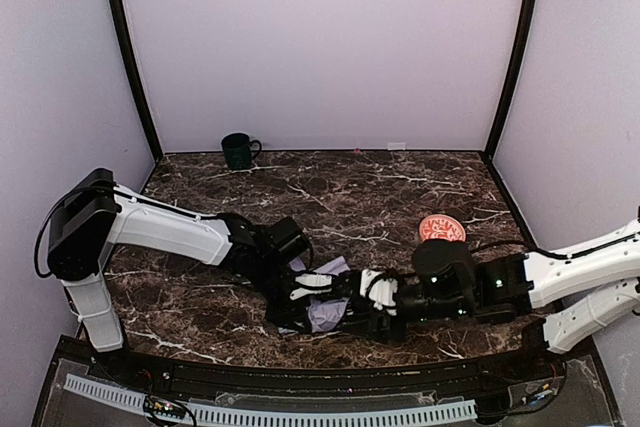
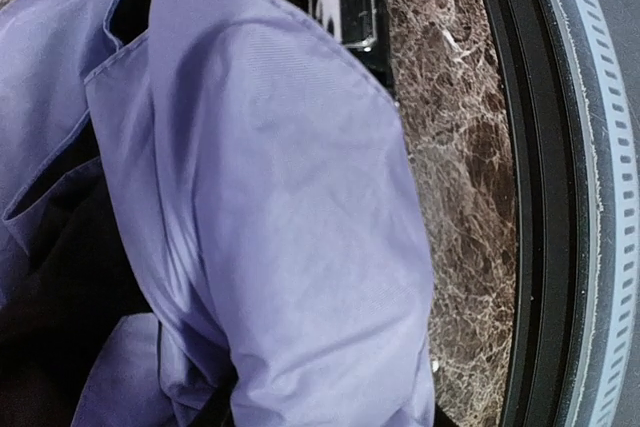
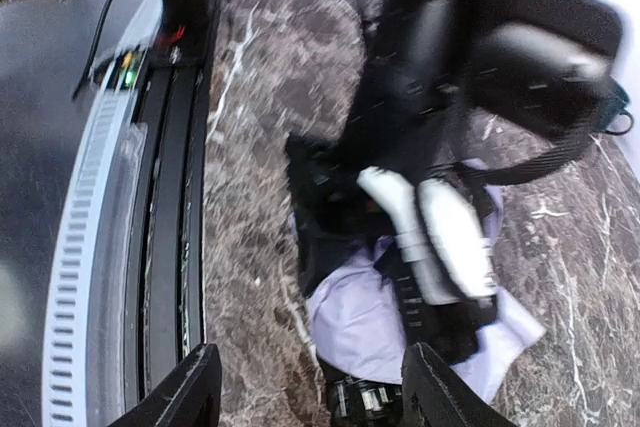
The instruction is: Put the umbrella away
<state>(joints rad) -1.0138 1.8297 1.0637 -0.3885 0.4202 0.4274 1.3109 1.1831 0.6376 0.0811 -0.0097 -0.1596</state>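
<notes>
Lying on the dark marble bench (image 1: 400, 187), close to its near edge and about midway across, the umbrella (image 1: 326, 313) is a loose bundle of pale lavender fabric with black lining showing in the folds. It is not furled.

The left arm (image 1: 170, 227) reaches in from the left and its gripper sits on top of the bundle. In the left wrist view the lavender fabric fills about the left two-thirds of the picture and hides the fingers. In the right wrist view the two white pieces (image 3: 452, 237) lie close together on the left gripper's own black body, over the umbrella. Whether the left jaws are pinching the umbrella I cannot tell.

The right arm (image 1: 570, 277) reaches in from the right, low over the bench. The right jaws are spread wide. A dark end of the umbrella with a small chrome piece (possibly the shaft end; the picture is blurred) lies between them, touching neither finger as far as can be seen.

A red-patterned bowl (image 1: 441, 228) sits just behind the right arm's wrist, apart from the umbrella. A dark green mug (image 1: 238, 150) stands at the far left of the bench, well apart from both arms.
</notes>
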